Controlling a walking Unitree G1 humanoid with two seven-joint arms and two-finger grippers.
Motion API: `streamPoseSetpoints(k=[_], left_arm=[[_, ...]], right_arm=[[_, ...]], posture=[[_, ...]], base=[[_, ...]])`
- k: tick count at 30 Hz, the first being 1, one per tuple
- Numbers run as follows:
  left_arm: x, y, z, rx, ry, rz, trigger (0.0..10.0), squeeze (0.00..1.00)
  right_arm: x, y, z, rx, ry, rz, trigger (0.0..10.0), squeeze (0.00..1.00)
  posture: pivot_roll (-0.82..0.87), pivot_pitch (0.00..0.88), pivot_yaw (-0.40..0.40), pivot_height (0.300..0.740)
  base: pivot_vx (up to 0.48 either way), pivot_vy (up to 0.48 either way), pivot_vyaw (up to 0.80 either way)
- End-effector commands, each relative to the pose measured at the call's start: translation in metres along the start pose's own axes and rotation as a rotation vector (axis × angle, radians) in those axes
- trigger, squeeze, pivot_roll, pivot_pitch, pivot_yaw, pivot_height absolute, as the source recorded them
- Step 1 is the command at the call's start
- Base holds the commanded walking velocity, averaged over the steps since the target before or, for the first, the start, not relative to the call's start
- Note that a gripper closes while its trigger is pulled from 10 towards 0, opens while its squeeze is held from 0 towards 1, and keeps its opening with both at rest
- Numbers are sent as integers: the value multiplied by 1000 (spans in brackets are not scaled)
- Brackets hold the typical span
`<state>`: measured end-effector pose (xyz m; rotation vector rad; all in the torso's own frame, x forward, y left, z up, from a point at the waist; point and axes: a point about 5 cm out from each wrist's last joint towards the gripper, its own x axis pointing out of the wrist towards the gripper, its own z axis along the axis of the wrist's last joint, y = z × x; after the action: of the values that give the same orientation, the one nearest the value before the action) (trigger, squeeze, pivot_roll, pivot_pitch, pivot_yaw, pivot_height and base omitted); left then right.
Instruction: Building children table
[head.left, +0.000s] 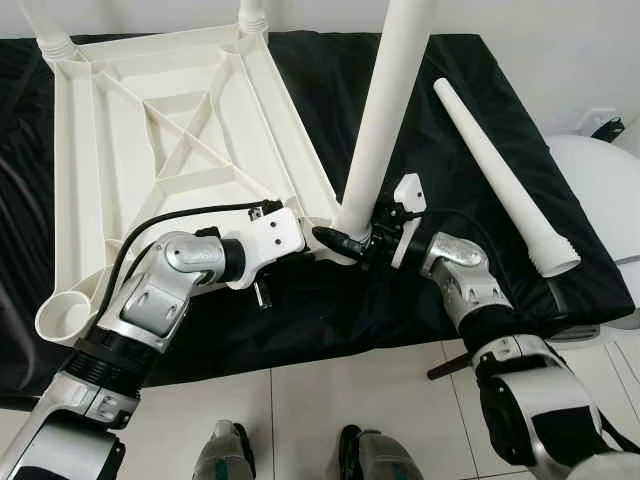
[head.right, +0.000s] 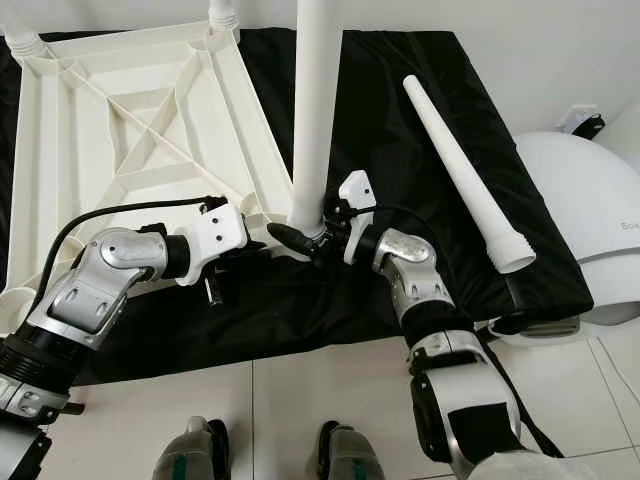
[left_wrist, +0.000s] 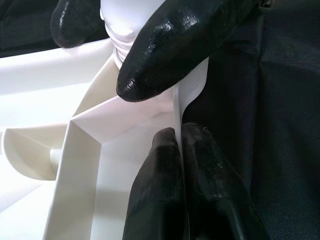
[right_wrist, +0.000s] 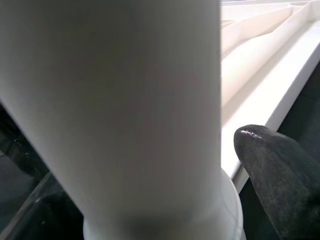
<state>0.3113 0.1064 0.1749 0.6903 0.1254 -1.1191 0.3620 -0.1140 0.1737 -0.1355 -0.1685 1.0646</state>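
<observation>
Both arms are brushed silver with black joint bands. The left gripper (head.left: 312, 236) and right gripper (head.left: 345, 243) have white housings and glossy black fingers (left_wrist: 165, 45). A black cable (head.left: 180, 215) loops over the left forearm.

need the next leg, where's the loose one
The loose table leg lies on the black cloth at the robot's right, beside the upright leg.
</observation>
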Motion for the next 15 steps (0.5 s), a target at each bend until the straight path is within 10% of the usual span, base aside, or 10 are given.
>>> streamPoseSetpoints(k=[1,2,3,4,5,15], left_arm=[[4,-24,-42,-125,167,-59,10000,0],[4,-24,-42,-125,168,-59,10000,0],[4,-24,-42,-125,168,-59,10000,0],[4,-24,-43,-125,168,-58,10000,0],[4,-24,-43,-125,168,-58,10000,0],[3,-24,-42,-126,169,-58,10000,0]], right_arm=[[-4,-2,-3,-8,24,3,9961,0],[-4,-3,-3,-9,23,6,4980,0],[-4,-3,-3,-9,23,6,4980,0],[-3,-4,-3,-11,24,9,1255,0],[-3,-5,-2,-11,24,10,0,0],[-7,-8,-1,4,-2,23,0,0]], posture=[[135,226,-12,740],[135,227,-12,740],[135,227,-12,740],[135,228,-11,740],[134,229,-11,740],[131,233,-11,740]], base=[[0,0,0],[0,0,0],[0,0,0],[0,0,0],[0,0,0],[0,0,0]])
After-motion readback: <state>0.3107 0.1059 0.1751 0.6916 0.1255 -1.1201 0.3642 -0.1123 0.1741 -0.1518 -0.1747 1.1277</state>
